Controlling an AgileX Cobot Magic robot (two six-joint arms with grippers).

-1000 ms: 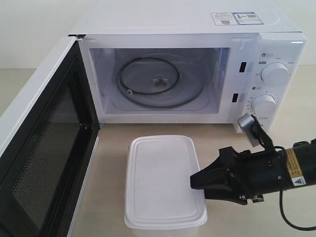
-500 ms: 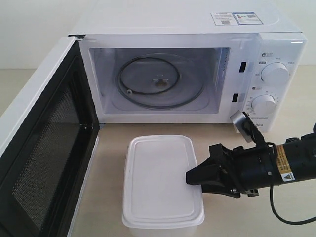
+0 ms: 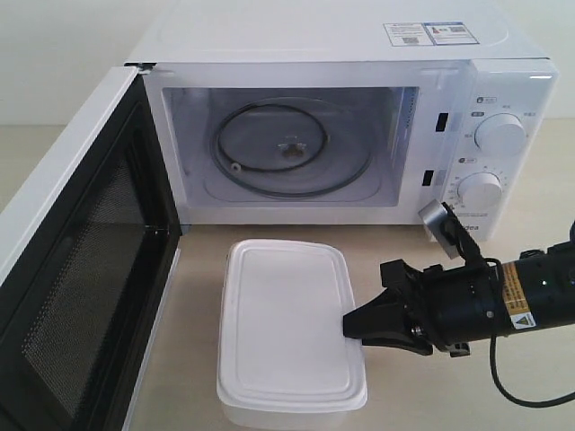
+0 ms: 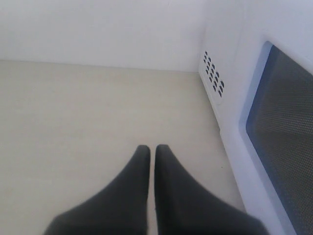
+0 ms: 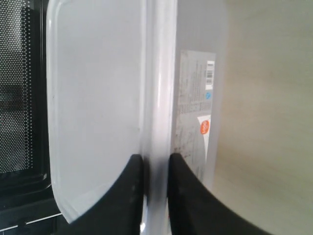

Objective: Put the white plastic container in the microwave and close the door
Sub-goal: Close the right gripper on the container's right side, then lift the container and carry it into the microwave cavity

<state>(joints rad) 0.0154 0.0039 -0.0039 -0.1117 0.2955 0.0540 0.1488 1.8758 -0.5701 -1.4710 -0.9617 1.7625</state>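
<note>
- Your task is at its opening step: the white plastic container [image 3: 289, 332] is not yet in the microwave [image 3: 314, 36]. It sits on the table [image 3: 193, 296] just in front of the open cavity, its long side running towards the opening.
- One thing is already in your favour: the door [image 3: 81, 296] stands swung wide to the left of the exterior view, black inner face showing, so the way in is clear.
- Your right gripper [image 3: 346, 323] reaches in from the right and pinches the container's right-hand edge. In the right wrist view the right gripper [image 5: 155, 159] has one finger over the lid and one down the side wall, with the rim filling the narrow gap between them.
- Your left gripper [image 4: 152, 149] has its fingers pressed together on nothing. It hangs over bare table beside the outer face of the open door, well placed for pushing it later.
- What is left, as I judge it: carry or slide the container in, let go, pull the arm out, then swing the door shut.
- The container's lid is seated flat, so you cannot tell whether anything is inside. A printed label [image 5: 195, 107] shows on the wall next to the lower finger.
- The cavity holds only its glass turntable [image 3: 289, 148].
</note>
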